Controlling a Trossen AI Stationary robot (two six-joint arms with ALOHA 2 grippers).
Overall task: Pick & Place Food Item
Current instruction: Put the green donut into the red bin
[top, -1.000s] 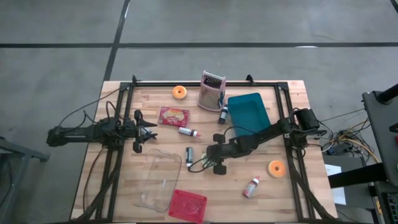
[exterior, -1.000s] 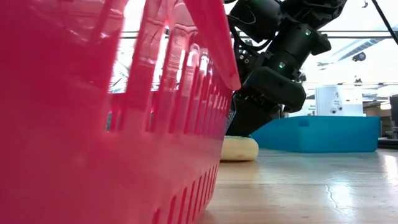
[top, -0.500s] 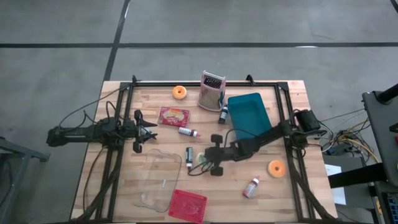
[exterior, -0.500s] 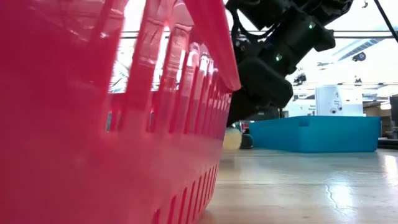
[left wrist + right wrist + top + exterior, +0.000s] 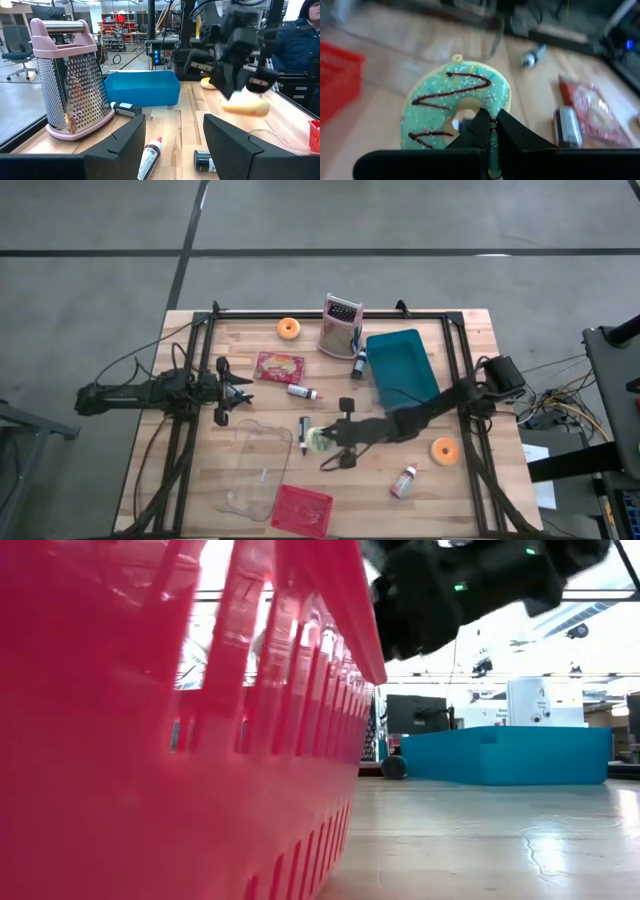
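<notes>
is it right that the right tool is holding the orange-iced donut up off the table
Not orange. The right tool is shut on a green-iced donut with chocolate drizzle, lifted off the wooden table, as the right wrist view shows. An orange-iced donut lies on the table.

flat, even overhead light leaves only soft shadows on the counter (image 5: 250, 480), the low view glares white behind a red basket (image 5: 180, 740) blurred by closeness, the right wrist view is smeared around the green donut (image 5: 455, 110), and the left wrist view blurs the far arm.
</notes>
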